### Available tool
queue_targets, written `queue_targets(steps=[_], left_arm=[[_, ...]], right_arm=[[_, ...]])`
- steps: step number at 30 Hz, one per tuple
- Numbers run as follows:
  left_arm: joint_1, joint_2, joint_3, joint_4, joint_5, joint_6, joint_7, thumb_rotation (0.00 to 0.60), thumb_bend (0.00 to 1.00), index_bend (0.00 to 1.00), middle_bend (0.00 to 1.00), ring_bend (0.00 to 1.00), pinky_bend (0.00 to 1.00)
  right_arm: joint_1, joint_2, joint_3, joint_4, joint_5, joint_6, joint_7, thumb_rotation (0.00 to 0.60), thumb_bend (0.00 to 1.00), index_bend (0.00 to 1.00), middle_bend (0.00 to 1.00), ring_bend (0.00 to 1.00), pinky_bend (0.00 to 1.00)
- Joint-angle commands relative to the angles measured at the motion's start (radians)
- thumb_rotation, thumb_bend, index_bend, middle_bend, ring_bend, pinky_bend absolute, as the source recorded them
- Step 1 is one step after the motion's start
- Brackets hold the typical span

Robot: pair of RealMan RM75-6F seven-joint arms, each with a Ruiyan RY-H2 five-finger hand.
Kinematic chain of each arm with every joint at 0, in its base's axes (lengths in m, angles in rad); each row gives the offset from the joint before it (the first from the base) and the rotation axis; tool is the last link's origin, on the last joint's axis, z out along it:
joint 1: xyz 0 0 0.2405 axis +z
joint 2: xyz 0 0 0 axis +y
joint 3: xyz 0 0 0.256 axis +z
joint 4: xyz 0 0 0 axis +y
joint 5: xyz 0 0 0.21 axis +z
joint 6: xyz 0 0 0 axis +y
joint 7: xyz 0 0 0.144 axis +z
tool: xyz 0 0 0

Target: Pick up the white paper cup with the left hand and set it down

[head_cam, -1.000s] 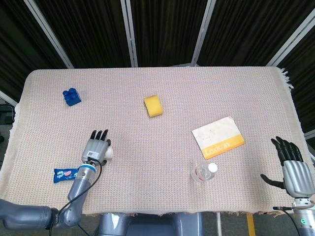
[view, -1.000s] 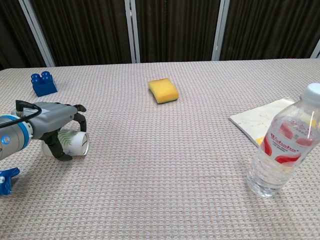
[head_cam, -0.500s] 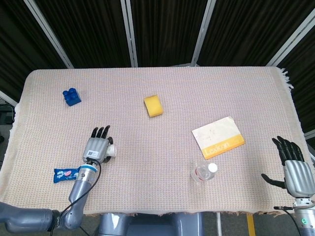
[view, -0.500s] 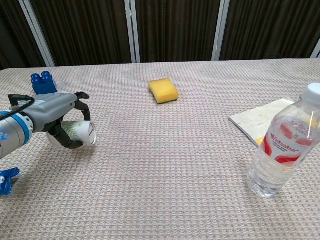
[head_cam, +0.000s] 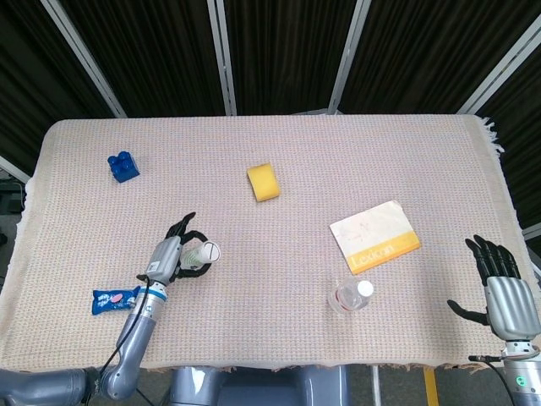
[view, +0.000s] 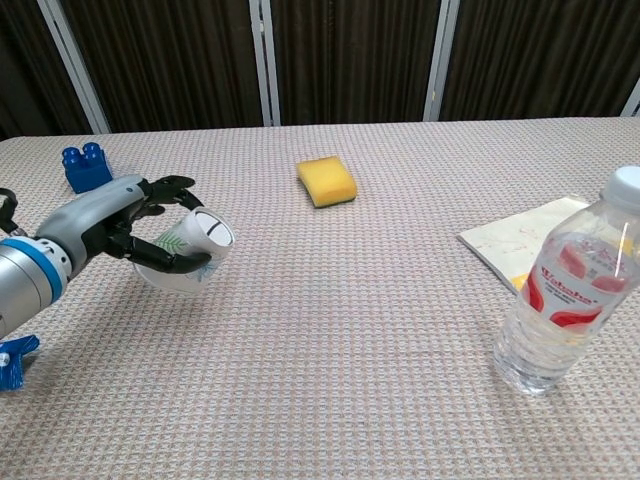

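While the left robot hand (view: 120, 225) grips the cup (view: 190, 255), a sponge (view: 327, 181) lies well apart.

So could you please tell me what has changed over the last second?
The left hand, gripping the cup, has lifted it off the table and tilted its base upward, moving rightward. The right hand, bottle, sponge and block stayed put.

The left hand (view: 120, 228) is lifting the white paper cup (view: 190, 252) off the tabletop (view: 350, 330) and carrying it rightward toward the middle, its fingers (view: 175, 262) wrapped around it. The cup is tilting, its closed base now turning up and to the right.
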Motion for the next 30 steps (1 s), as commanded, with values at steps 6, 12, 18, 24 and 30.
queue_targets(steps=[6,12,18,24,30], left_arm=[[0.024,-0.007,0.023,0.144,0.150,-0.133,-0.225,0.600,0.23,0.42,0.00,0.00,0.00],[0.040,0.003,0.048,0.173,0.180,-0.154,-0.265,0.600,0.23,0.42,0.00,0.00,0.00],[0.063,0.036,0.074,0.172,0.217,-0.149,-0.285,0.600,0.23,0.34,0.00,0.00,0.00],[0.092,0.084,0.101,0.145,0.255,-0.126,-0.301,0.600,0.23,0.00,0.00,0.00,0.00],[0.119,0.159,0.124,0.093,0.327,-0.072,-0.327,0.600,0.23,0.00,0.00,0.00,0.00]], right_arm=[[-0.001,0.001,-0.001,-0.001,-0.002,0.000,0.001,0.600,0.06,0.00,0.00,0.00,0.00],[-0.001,0.002,-0.003,-0.003,-0.003,-0.002,-0.004,0.600,0.06,0.00,0.00,0.00,0.00],[-0.002,-0.002,-0.003,-0.004,-0.007,0.004,-0.006,0.600,0.06,0.00,0.00,0.00,0.00],[-0.002,-0.004,-0.003,-0.003,-0.005,0.004,-0.010,0.600,0.06,0.00,0.00,0.00,0.00],[-0.003,-0.007,-0.004,-0.004,-0.010,0.008,-0.017,0.600,0.06,0.00,0.00,0.00,0.00]])
